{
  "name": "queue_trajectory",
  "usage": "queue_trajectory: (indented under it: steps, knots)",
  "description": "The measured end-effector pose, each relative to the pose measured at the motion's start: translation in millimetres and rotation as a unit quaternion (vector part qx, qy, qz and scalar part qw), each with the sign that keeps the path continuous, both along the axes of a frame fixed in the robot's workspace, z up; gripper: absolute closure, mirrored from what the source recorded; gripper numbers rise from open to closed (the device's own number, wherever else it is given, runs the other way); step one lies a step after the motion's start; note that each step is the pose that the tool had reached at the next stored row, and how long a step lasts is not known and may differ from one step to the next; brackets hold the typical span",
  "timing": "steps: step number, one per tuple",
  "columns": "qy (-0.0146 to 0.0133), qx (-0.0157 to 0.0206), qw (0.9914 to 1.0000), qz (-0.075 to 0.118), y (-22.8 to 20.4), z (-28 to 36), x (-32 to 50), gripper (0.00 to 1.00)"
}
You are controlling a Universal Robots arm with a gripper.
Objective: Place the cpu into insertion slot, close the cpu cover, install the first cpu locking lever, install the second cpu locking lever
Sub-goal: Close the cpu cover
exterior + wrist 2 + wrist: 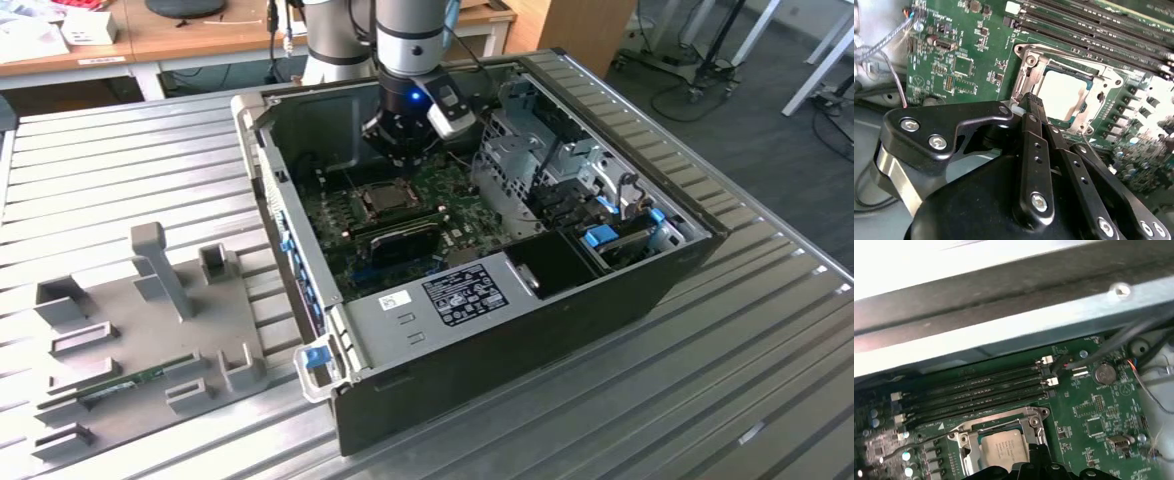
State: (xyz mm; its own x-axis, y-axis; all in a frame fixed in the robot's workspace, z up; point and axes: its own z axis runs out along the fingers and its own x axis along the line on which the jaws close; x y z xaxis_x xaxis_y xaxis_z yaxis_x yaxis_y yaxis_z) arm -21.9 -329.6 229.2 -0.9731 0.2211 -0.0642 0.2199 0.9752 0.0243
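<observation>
In the second wrist view the gripper (1031,100) is seen nearest the lens, w/ its black fingers (1030,150) drawn together to a narrow tip; whether anything thin is pinched there cannot be told. The tip is set at the edge of the insertion slot (1028,59), on the side away from the memory slots (1094,25). The cpu (1061,95) is seated flat in the slot. The cpu cover (1102,92) is laid down over it, so the chip's pale top is framed by the cut-out. Green circuit board (969,60) is spread round the socket, and thin wires (884,45) are strung off one corner. How the locking levers stand cannot be made out.

In the first wrist view the cpu (1004,447) is shown in its socket under the silvery frame (dark fingertips overlap its near edge). The long black memory slots are ranged just beside it, btwn the socket and the case wall (1004,325). A coin battery (1104,373) is mounted on the board nearby.

In the exterior view the arm (407,40) is seen extending down into the open computer case (534,300), which is laid on a slatted metal table (747,300). The gripper is held just over the board, beside the socket. A grey fixture tray (147,330) is placed at the exterior view's left, apart from the case, w/ a green memory stick (127,383) lying in it.
</observation>
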Motion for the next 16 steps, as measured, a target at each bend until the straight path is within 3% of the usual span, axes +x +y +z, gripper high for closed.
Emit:
queue_trajectory:
  steps: [4, 10, 12, 16]
  knots:
    - [0.0, 0.0, 0.99936, 0.036, 0.0, -0.3, 0.0, 0.89]
    - [0.0, -0.0001, 0.99619, 0.087, 0.0, -0.7, 0.0, 0.89]
    - [0.0, -0.0001, 0.99562, 0.094, 0.0, -0.7, 0.0, 0.89]
    - [0.0001, 0.0, 0.99555, 0.094, 0.0, -0.7, 0.0, 0.89]
